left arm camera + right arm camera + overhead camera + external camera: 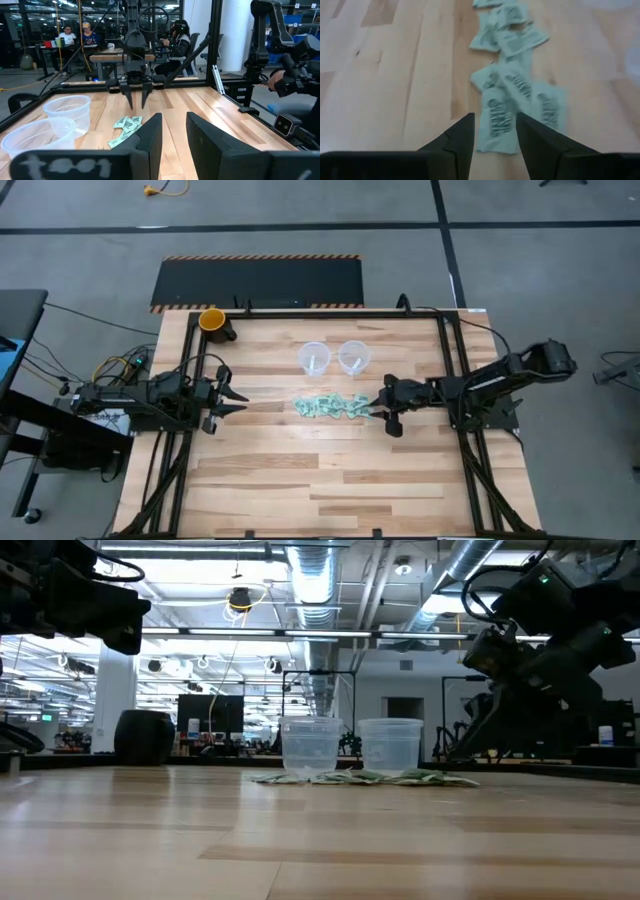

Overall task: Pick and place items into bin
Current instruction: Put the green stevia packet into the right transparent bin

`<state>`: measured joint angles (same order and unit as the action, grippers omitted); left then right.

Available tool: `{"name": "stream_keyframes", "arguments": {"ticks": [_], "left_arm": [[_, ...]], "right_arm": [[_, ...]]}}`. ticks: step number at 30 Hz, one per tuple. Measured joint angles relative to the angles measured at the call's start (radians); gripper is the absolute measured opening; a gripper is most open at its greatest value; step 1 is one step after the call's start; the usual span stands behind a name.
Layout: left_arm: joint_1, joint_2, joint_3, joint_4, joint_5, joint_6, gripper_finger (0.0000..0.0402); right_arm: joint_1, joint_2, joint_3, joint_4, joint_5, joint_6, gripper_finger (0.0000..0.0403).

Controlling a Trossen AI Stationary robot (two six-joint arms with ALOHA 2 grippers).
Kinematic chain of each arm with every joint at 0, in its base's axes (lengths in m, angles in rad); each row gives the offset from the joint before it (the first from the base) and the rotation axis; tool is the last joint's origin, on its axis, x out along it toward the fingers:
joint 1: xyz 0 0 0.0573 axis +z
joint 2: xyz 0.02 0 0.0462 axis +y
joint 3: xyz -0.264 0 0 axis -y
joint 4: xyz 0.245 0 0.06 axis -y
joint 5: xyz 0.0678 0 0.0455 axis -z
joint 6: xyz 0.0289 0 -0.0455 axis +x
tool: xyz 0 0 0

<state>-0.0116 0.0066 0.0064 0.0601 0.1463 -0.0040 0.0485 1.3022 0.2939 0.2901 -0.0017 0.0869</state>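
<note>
Both tools (228, 394) (378, 411) open — only the right low, apart

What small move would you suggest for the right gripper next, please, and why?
Probably lower the right gripper straight down and close on the nearest packet. Its fingers are open, and that packet lies between their tips at the near end of the green pile. The two clear cups stand just behind the pile. The left gripper waits, open, farther off.

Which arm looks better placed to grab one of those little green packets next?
The right arm. Its open gripper already sits at the end of the green packets, fingers astride one. The left gripper, also open, waits farther off.
</note>
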Motion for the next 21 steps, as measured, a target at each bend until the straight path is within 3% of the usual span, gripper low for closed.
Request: {"name": "stream_keyframes", "arguments": {"ticks": [12, 21], "left_arm": [[0.000, 0.000, 0.000, 0.000, 0.000, 0.000, 0.0077], [0.000, 0.000, 0.000, 0.000, 0.000, 0.000, 0.0077]], "right_arm": [[0.059, 0.132, 0.037, 0.002, 0.058, 0.090, 0.0188], [0.063, 0.206, 0.042, 0.033, 0.136, 0.099, 0.0185]]}}
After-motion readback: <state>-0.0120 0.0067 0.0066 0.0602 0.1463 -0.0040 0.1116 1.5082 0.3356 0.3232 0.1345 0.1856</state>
